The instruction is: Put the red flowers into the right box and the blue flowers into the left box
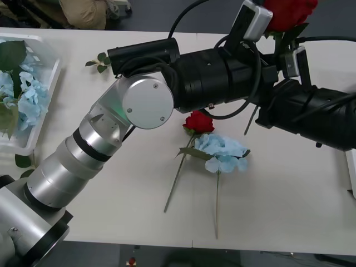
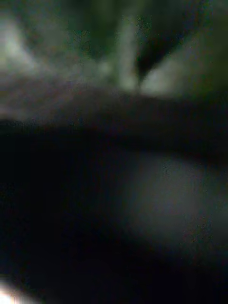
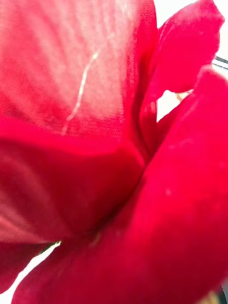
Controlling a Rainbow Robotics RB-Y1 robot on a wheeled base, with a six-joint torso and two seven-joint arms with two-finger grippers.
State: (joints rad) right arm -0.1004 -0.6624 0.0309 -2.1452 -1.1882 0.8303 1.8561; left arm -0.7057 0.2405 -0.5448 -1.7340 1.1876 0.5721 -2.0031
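Note:
A red flower (image 1: 289,12) is held up high at the far right, its stem (image 1: 250,121) hanging down behind the arms. My left gripper (image 1: 266,25) reaches across the table right up to that bloom, and red petals (image 3: 114,152) press against the left wrist view. My right gripper (image 1: 281,54) sits just below the bloom by the stem. Which gripper holds the flower is hidden. Another red flower (image 1: 198,121) and a blue flower (image 1: 222,151) lie on the table centre. The left box (image 1: 41,89) holds blue flowers (image 1: 25,94). The right box (image 1: 351,172) shows its edge.
My left arm (image 1: 100,139) crosses the table diagonally above the lying flowers. A small green leaf sprig (image 1: 100,61) lies at the back of the table. Loose leaves (image 1: 23,161) lie beside the left box. The right wrist view is dark and blurred.

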